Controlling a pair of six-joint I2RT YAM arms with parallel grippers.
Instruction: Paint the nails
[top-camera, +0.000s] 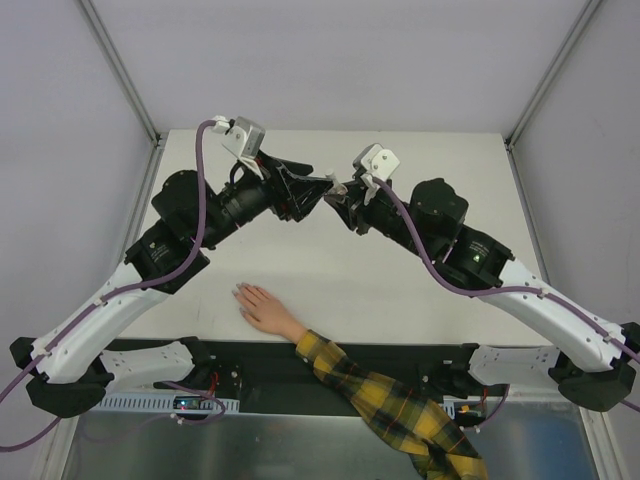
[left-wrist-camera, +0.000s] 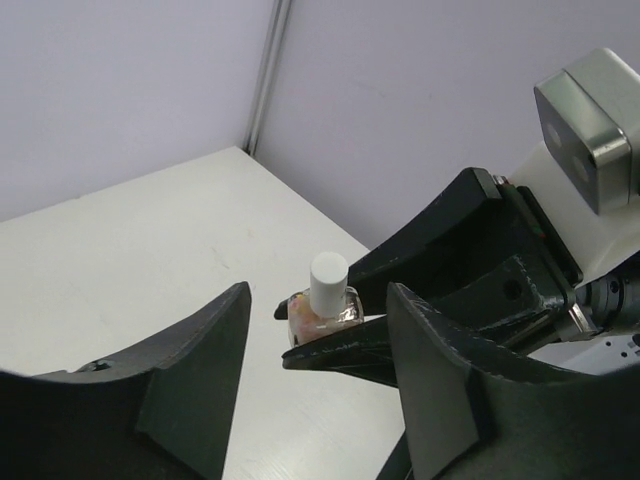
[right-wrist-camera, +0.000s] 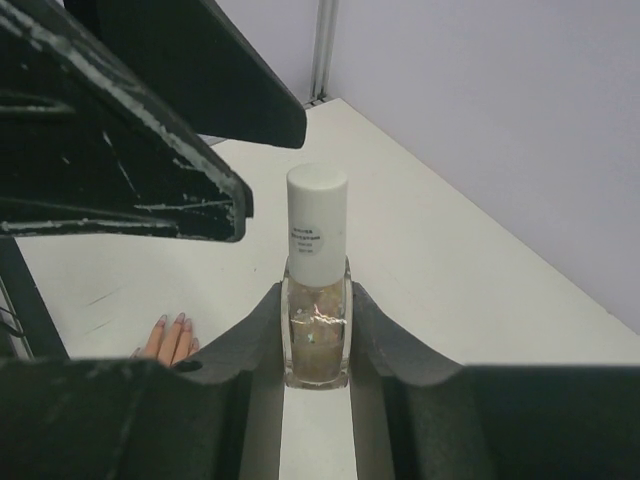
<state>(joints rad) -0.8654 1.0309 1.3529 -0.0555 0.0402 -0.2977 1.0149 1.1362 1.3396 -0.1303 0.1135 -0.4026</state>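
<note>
My right gripper (right-wrist-camera: 316, 335) is shut on a clear nail polish bottle (right-wrist-camera: 316, 335) with a white cap (right-wrist-camera: 317, 222), held upright above the table. The bottle also shows in the left wrist view (left-wrist-camera: 322, 315), between the right fingers. My left gripper (left-wrist-camera: 318, 345) is open, its fingers on either side of the bottle's cap, close but apart from it. In the top view the two grippers meet at the table's middle back (top-camera: 335, 192). The mannequin hand (top-camera: 265, 308) with a plaid sleeve (top-camera: 400, 405) lies flat near the front edge. Its nails (right-wrist-camera: 177, 320) show pale in the right wrist view.
The white table (top-camera: 400, 290) is bounded by grey walls and metal posts at the back corners (top-camera: 155, 135). The arm bases sit on a black rail along the front edge (top-camera: 260, 365).
</note>
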